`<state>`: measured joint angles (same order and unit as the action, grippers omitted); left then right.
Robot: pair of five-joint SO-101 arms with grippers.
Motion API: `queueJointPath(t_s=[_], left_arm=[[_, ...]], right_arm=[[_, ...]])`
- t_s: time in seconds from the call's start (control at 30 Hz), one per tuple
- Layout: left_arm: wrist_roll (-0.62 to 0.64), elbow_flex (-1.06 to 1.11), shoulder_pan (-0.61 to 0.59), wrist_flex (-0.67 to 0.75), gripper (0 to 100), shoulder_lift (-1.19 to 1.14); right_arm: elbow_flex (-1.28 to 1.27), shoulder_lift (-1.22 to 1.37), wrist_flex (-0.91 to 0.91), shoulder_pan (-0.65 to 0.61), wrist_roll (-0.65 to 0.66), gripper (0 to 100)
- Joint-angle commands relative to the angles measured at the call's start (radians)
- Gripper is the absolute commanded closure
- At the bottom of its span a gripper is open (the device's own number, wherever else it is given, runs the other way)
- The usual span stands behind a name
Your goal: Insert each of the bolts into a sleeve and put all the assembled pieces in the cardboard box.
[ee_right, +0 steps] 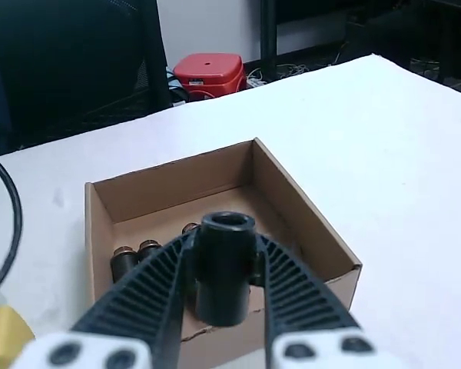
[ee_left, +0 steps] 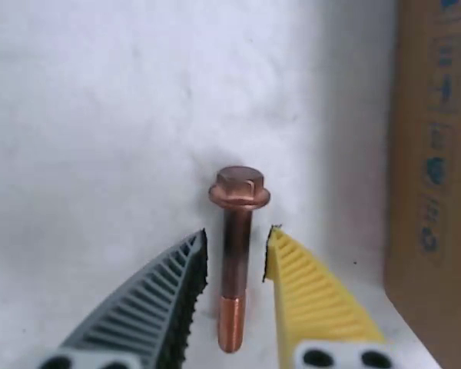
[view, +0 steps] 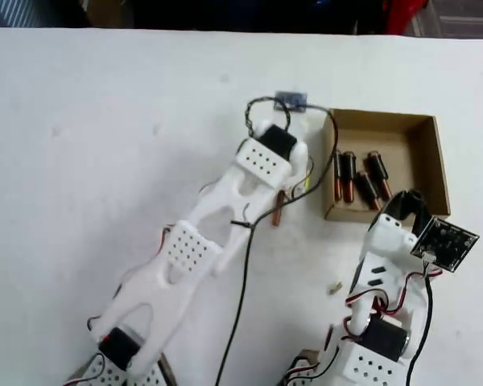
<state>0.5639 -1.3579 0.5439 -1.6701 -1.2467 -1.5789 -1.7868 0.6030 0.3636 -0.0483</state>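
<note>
Next: right gripper (ee_right: 224, 240) pinches the black sleeve (ee_right: 224, 277) upright at the cardboard box's (ee_right: 169, 181) 6 o'clock rim, while left gripper (ee_left: 237, 233), spread astride the copper bolt (ee_left: 235, 265) lying at the box's 8 o'clock, should probably close mid-shank, leaving the tip free for insertion.

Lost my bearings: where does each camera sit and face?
High view: above the table, looking down on left arm, right arm, cardboard box, bolt.
Left wrist view: on left arm, looking down at bolt inside open left claw.
Right wrist view: on right arm, facing across box; right claw holds sleeve.
All share the box.
</note>
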Motion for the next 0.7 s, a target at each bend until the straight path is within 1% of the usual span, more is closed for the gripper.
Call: queueJointPath(t_s=[0.0,0.23,0.53,0.67], left_arm=[[0.014,-0.043,-0.039,0.061,84,-0.021],[0.012,-0.04,-0.05,0.106,85,-0.016],[0.015,-0.032,-0.044,0.097,85,-0.018],[0.017,-0.032,-0.05,0.084,93,-0.018]], right_arm=[[0.008,-0.008,-0.021,0.008,-0.002,98.1],[0.008,-0.008,-0.022,0.008,-0.002,98.1],[0.008,-0.008,-0.021,0.008,-0.002,98.1],[0.008,-0.008,-0.021,0.008,-0.002,98.1]])
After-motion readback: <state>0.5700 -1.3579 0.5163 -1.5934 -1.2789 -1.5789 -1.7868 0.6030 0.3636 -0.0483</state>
